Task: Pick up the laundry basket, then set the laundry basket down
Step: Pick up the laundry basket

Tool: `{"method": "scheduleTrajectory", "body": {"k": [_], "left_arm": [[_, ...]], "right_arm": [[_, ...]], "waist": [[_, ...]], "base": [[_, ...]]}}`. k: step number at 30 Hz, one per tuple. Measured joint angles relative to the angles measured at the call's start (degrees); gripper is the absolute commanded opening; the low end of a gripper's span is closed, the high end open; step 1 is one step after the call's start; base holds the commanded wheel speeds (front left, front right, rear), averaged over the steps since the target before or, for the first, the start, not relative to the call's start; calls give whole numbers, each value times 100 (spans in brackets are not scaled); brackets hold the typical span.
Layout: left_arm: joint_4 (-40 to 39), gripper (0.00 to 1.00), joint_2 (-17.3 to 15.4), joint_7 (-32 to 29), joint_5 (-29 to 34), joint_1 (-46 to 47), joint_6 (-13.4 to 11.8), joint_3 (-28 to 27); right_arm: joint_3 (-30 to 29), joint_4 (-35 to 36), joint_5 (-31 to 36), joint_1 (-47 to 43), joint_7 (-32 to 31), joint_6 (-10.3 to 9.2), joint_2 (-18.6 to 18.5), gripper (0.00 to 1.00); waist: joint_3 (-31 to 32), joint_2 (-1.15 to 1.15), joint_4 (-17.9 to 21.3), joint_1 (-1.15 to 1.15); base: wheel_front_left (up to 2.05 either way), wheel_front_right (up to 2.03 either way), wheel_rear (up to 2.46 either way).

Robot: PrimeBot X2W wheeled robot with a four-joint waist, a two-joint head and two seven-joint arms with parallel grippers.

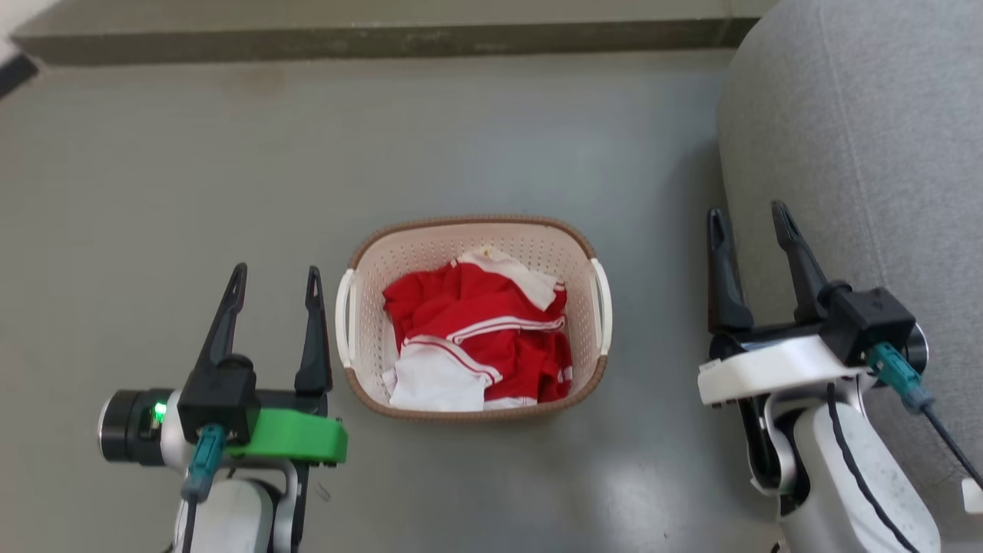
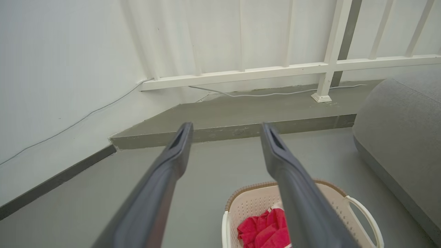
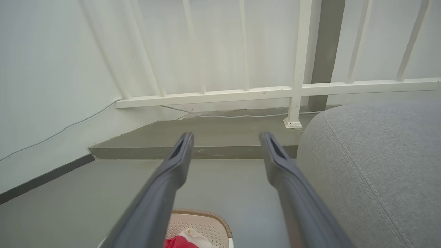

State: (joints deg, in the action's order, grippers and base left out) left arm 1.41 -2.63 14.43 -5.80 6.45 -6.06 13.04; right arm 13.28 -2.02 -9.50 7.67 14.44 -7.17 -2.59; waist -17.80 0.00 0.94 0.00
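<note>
Head view has the whole laundry basket (image 1: 472, 222) on the floor (image 1: 153, 192), with the left end effector (image 1: 276, 270) and right end effector (image 1: 747, 210) either side of it. Both are spread wide and empty, not touching it. Wrist views add one white railing (image 2: 241, 73) and one step (image 2: 224, 119) beyond the basket. One basket: cream, perforated, brown rim, two white handles (image 1: 604, 303), red-and-white clothes (image 1: 476, 322) inside. One grey seat (image 1: 868, 138) to its right.

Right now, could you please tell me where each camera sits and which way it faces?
Head: on the head, looking down at the floor; basket between open left claw and right claw.
Left wrist: on the left arm, facing the railing along its own fingers; basket at lower right.
Right wrist: on the right arm, facing that railing past its fingers; sofa at right.
Shared: every view shows the basket.
</note>
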Motion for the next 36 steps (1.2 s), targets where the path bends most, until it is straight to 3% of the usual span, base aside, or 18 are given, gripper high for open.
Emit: {"method": "scheduleTrajectory", "body": {"k": [15,36], "left_arm": [[1260,100,37,0,4,1213,60,-26],[2962,100,116,-137,-7,2975,353,109]], "right_arm": [[-116,-1014,-5,1322,14,18,-29,100],[99,-2425,-199,2848,14,110,-93,100]], "waist": [[-1201,0,-38,1],[-2832,0,-175,1]], "base": [[0,0,0],[0,0,0]]}}
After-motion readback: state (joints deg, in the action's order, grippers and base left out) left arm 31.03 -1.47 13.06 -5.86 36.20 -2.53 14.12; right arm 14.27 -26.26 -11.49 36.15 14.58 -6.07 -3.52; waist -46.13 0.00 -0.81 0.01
